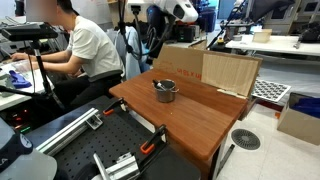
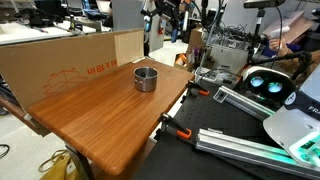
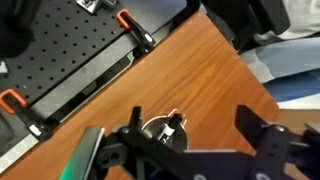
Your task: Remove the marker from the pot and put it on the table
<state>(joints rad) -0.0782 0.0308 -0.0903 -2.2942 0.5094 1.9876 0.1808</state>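
In the wrist view the two dark fingers (image 3: 250, 128) rise from the bottom edge of the frame and stand wide apart, with nothing held between them. In the gap between them, low and centre, sits the small silver metal pot (image 3: 160, 129), right beside the left finger in this view. In an exterior view the pot (image 1: 165, 91) stands upright near the middle of the frame, and the thin dark marker (image 1: 161, 85) leans inside it with its end poking above the rim. In the exterior view from the opposite side the pot (image 2: 146, 78) shows a dark inside, and I cannot make the marker out there. The pot rests on the reddish-brown wooden bench (image 2: 110, 115), roughly at its middle. The robot arm (image 1: 160, 20) hangs at the top of the frame, above the far edge. A cardboard box (image 2: 60, 65) runs along the upper left. A black perforated plate (image 3: 70, 60) with orange clamps (image 3: 128, 20) fills the wrist view's upper left. A seated person in a white shirt (image 1: 85, 45) is at upper left.
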